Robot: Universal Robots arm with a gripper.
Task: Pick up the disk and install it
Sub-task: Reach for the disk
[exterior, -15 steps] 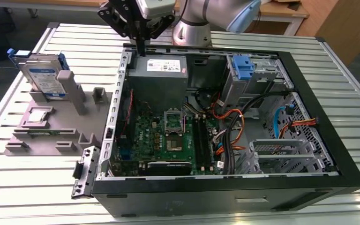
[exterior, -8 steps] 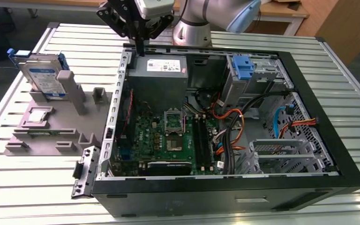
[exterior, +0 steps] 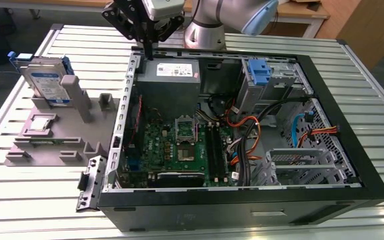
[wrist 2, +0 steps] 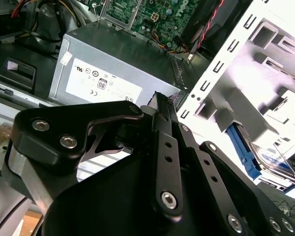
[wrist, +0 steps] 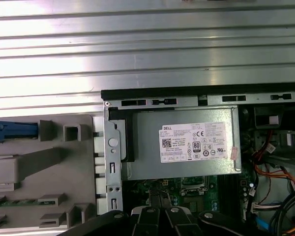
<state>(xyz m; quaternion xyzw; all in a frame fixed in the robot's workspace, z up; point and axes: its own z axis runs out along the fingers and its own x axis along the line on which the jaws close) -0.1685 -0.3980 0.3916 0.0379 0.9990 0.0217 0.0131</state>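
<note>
Jaws pressed together on nothing, the gripper (exterior: 149,57) hangs over the grey power supply (exterior: 168,75) in a corner of the open computer case (exterior: 212,217); its arm (exterior: 212,20) is cut off by the exterior view's top edge. The disk (exterior: 48,82) stands upright in a grey holder (exterior: 65,150) on the slatted desk (exterior: 32,200), outside the case at the exterior view's left, well apart from the gripper. Its white-and-blue label carries print too small to make out. 1 white sticker (wrist: 196,141) with dark print and symbols sits on the power supply's face. In the first wrist view the disk's blue rail (wrist: 12,130) is cut off at the frame edge.
</note>
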